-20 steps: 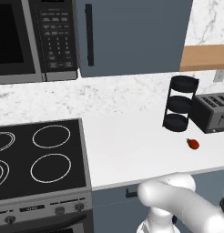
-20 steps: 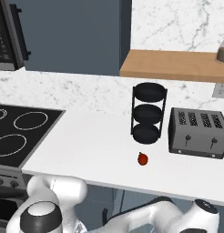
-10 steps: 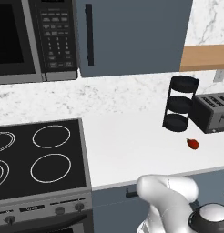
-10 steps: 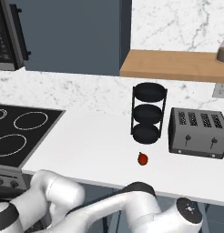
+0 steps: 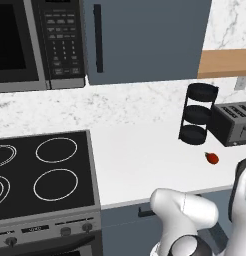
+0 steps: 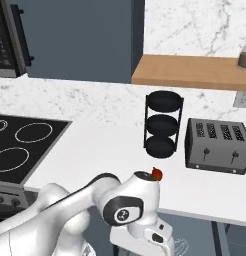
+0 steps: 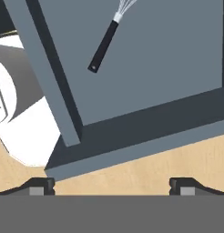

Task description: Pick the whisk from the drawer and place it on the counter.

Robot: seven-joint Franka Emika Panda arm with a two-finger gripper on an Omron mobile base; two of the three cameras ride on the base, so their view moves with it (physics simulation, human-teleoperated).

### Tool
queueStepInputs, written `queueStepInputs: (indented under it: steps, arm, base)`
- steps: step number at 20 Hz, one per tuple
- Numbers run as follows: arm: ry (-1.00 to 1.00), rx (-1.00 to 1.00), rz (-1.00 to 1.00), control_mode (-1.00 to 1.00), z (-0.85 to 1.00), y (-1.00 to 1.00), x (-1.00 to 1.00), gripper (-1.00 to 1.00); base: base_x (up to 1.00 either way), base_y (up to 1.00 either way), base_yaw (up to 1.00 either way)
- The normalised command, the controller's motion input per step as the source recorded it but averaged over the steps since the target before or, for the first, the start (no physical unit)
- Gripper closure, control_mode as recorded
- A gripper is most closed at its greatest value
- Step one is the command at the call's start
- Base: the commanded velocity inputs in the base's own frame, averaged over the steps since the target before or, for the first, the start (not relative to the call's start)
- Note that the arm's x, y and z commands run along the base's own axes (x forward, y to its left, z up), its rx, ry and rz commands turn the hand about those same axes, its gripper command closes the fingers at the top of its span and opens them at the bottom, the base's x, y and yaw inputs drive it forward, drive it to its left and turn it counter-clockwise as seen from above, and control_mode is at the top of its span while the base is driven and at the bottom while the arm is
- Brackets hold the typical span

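Observation:
In the hand view I look down into the open drawer (image 7: 54,86), blue-grey inside. On the drawer's floor lies the whisk (image 7: 104,44), its black stick handle slanting toward me and its silvery wire head running off the top edge. My gripper (image 7: 111,187) hangs above the drawer's near corner, well short of the whisk. It is open, the two dark fingertips (image 7: 39,186) are far apart, and nothing is between them. The white counter (image 5: 145,160) spreads above the cabinets, also seen from the other side as the counter (image 6: 95,150).
On the counter stand a black tiered rack (image 5: 197,112), a toaster (image 5: 235,122) and a small red fruit (image 5: 211,158) near the front edge. A black stovetop (image 5: 40,175) lies to the left. A wooden shelf (image 6: 190,70) hangs above the toaster. Wood floor shows below the drawer.
My arm has swung across in front of the counter, its white links shifting across the bottom of both base views. The things on the counter have not moved.

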Motion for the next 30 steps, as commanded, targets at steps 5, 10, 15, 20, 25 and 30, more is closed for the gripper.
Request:
queueStepInputs:
  steps: [5, 10, 15, 20, 25, 30]
  arm:
    - [-0.15, 0.34, 0.1, -1.0, -0.07, 0.01, 0.4, -1.0]
    - [-0.01, 0.18, 0.13, -1.0, -0.12, -0.07, 0.69, -1.0]
    - [-0.03, 0.0, 0.02, -1.0, -0.68, 0.04, 0.59, -1.0]
    - [-0.08, 0.07, 0.01, -1.0, -0.93, -0.44, 0.41, -1.0]
    - [0.02, 0.01, 0.0, -1.0, -0.7, -0.47, 0.35, -1.0]
    - [0.15, 0.0, -0.1, -1.0, -0.09, -0.57, 0.01, -1.0]
  base:
    - [0.0, 0.0, 0.0]
    - [0.0, 0.0, 0.0]
    - [0.0, 0.0, 0.0]
    - [0.0, 0.0, 0.0]
    - [0.0, 0.0, 0.0]
    - [0.0, 0.0, 0.0]
